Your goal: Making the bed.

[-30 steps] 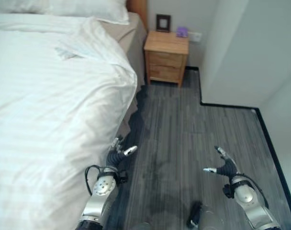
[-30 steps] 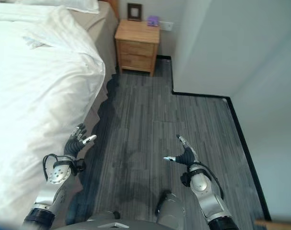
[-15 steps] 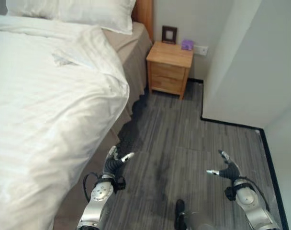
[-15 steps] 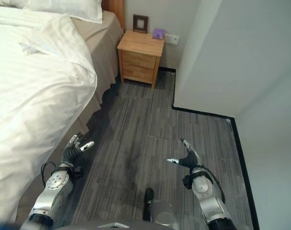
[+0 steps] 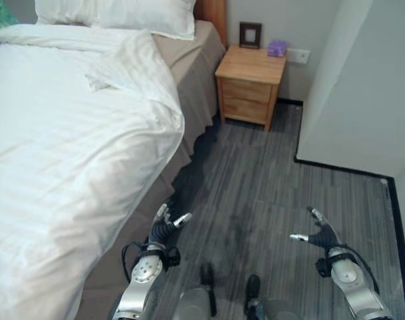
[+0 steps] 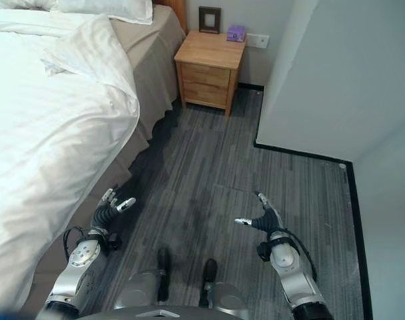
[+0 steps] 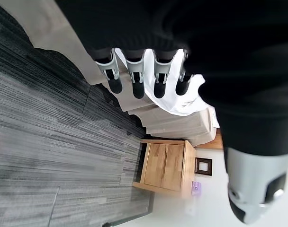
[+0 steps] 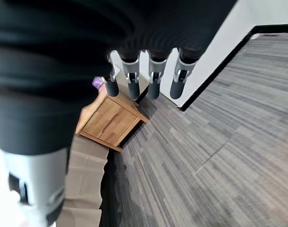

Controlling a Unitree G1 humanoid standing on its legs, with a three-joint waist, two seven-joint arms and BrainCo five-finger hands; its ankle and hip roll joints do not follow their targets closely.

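The bed takes up the left, covered by a rumpled white duvet (image 5: pixel 62 140) whose edge hangs over the side. Its far corner is folded back, baring the beige sheet (image 5: pixel 192 60) near two white pillows (image 5: pixel 116 13) at the head. My left hand (image 5: pixel 164 225) hovers low beside the bed's beige skirt (image 6: pixel 132 143), fingers straight, holding nothing. My right hand (image 5: pixel 321 237) is out over the floor to the right, open and empty too. In the wrist views the left fingers (image 7: pixel 137 75) and right fingers (image 8: pixel 151 75) are spread with nothing between them.
A wooden nightstand (image 5: pixel 250 83) stands by the bed's head against the back wall, with a dark picture frame (image 5: pixel 250 35) and a small purple object (image 5: pixel 277 48) on it. A white wall (image 5: pixel 362 80) juts out on the right. Grey plank floor (image 5: pixel 256 193) lies between bed and wall.
The camera has shifted, so more of the bed's head and the nightstand shows now. Both hands stay low, open and empty, in about the same pose.
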